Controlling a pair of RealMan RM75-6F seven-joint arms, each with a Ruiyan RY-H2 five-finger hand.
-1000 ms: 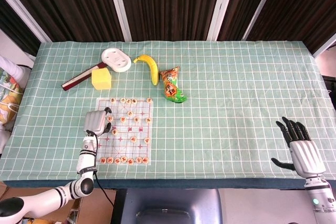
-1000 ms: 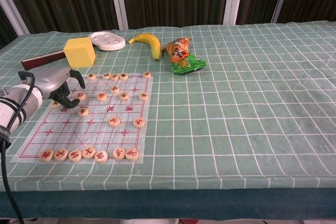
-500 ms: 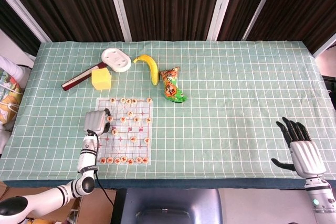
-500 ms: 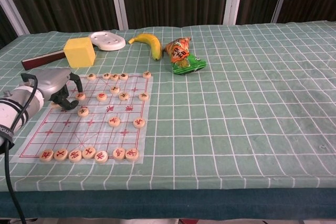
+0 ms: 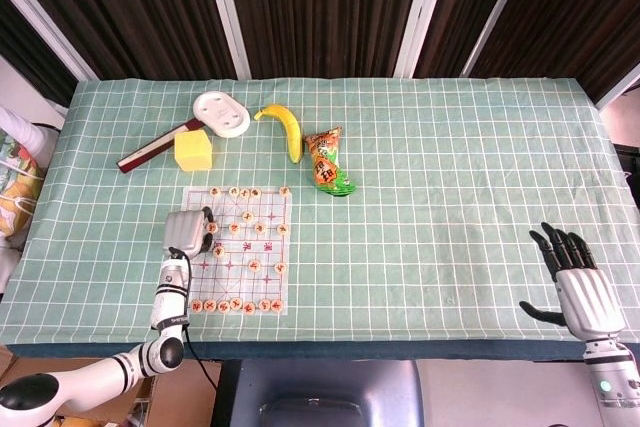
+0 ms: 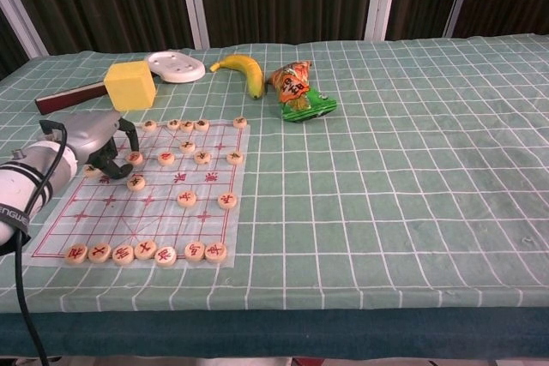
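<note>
Your left hand (image 6: 101, 145) hung over the left edge of the chess board (image 5: 240, 277), fingers curled down among the round pieces there. Its fingertips stood right at one chess piece (image 6: 135, 158) in the upper left rows, but I could not tell whether they pinched it or only touched it; the palm hid the contact in the head view. Another piece (image 6: 136, 182) lay just beside, on the near side of the hand.

The trouble I judged likeliest was a sweep: with the fingers curled so low, any sideways drift could have pushed neighbouring pieces out of their squares or dragged the thin board across the cloth. A weak pinch on such a flat disc could also have let it slip and roll.

Behind the board sat the yellow block (image 5: 194, 150), the white dish (image 5: 222, 112) and the dark stick (image 5: 150, 152), then the banana (image 5: 284, 127) and the snack bag (image 5: 327, 162), all well apart from your fingers.

Far to the right, your right hand (image 5: 577, 285) stood spread and empty near the table's (image 5: 450, 197) front edge.
</note>
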